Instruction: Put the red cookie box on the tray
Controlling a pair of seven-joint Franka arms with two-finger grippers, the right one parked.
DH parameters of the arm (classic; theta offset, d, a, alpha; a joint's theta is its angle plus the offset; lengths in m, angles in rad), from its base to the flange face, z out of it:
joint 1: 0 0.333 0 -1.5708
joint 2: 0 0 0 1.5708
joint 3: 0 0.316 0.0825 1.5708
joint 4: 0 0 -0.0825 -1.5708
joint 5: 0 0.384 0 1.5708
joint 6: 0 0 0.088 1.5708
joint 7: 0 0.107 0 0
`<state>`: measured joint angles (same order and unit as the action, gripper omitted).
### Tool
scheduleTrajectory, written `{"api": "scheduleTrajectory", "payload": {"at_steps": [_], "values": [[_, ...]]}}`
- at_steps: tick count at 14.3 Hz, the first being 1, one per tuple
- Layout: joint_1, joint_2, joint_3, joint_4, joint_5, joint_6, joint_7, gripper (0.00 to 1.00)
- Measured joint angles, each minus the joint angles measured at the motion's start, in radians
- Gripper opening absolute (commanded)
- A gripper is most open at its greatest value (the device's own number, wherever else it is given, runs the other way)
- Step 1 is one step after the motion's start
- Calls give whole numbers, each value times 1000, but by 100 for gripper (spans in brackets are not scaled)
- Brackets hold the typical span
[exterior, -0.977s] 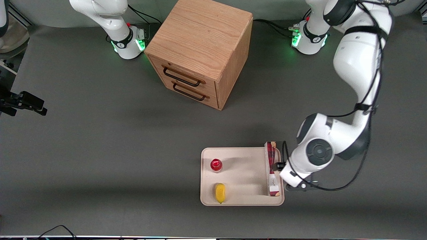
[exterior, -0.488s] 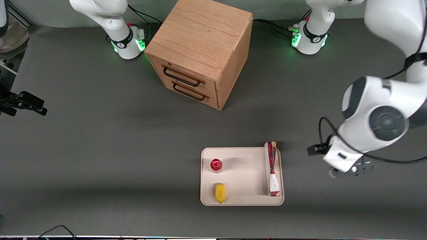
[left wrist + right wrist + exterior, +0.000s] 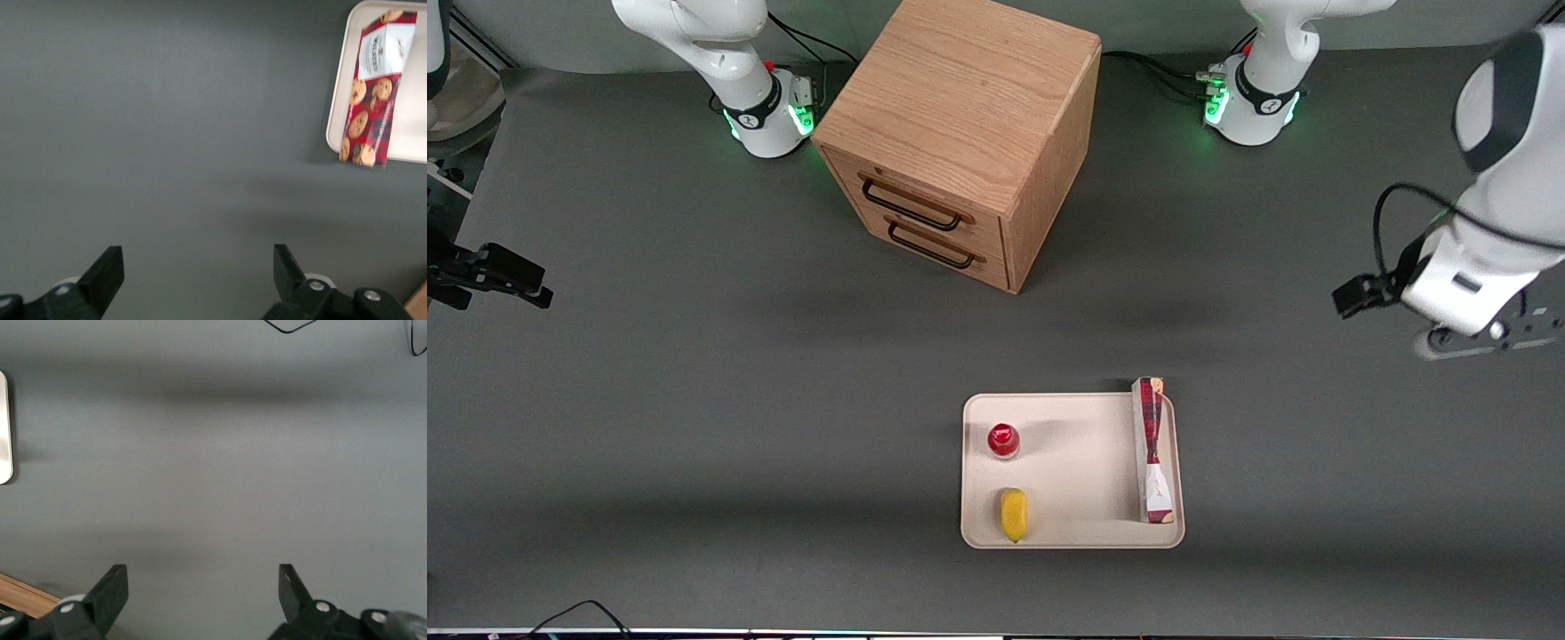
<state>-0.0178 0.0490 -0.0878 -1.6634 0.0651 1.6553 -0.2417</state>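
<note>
Left arm raised at the working arm's end of the table, gripper (image 3: 193, 277) spread wide and empty over bare mat — red cookie box (image 3: 1152, 450) lies along the tray (image 3: 1072, 471) edge, well apart from it.

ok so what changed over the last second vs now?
The claw let go of the red cookie box and pulled away from the tray, rising and moving toward the working arm's end of the table; it is now open above bare table. The box stayed along the tray's short edge, one end poking over the rim. Red-capped bottle, yellow item and wooden drawer cabinet unchanged.
</note>
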Motion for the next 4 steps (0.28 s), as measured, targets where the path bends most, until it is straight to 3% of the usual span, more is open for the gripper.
{"api": "scheduleTrajectory", "payload": {"at_steps": [4], "values": [[2, -97, 133, -33, -58, -62, 153, 100]]}}
